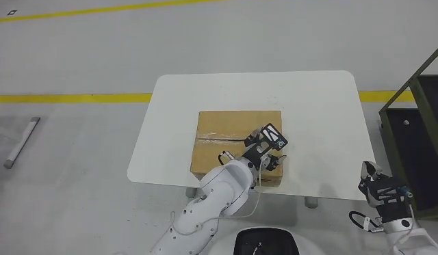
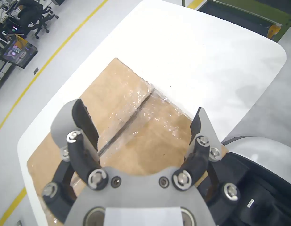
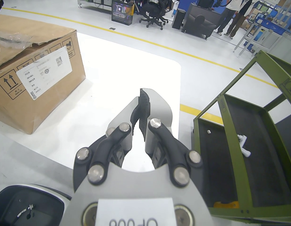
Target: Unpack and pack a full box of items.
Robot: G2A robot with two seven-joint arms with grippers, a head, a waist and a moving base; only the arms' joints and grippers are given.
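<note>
A closed cardboard box (image 1: 233, 140) sits on the white table (image 1: 315, 98), its top seam covered with clear tape (image 2: 133, 111). My left gripper (image 1: 268, 149) hovers open over the box's near right part, with nothing between its fingers (image 2: 84, 121). In the left wrist view the left gripper (image 2: 139, 121) frames the taped seam. My right gripper (image 1: 380, 184) stays off the table's near right corner, shut and empty. The right wrist view shows the right gripper (image 3: 142, 109) above the table edge, with the box (image 3: 34, 76) standing beyond it, a white label on its side.
A green metal cart (image 1: 414, 139) stands right of the table, close to my right gripper; a small white part (image 3: 243, 145) lies on its shelf (image 3: 251, 142). Bare tabletop lies behind and to the right of the box. A grey bar (image 1: 20, 142) lies on the floor at left.
</note>
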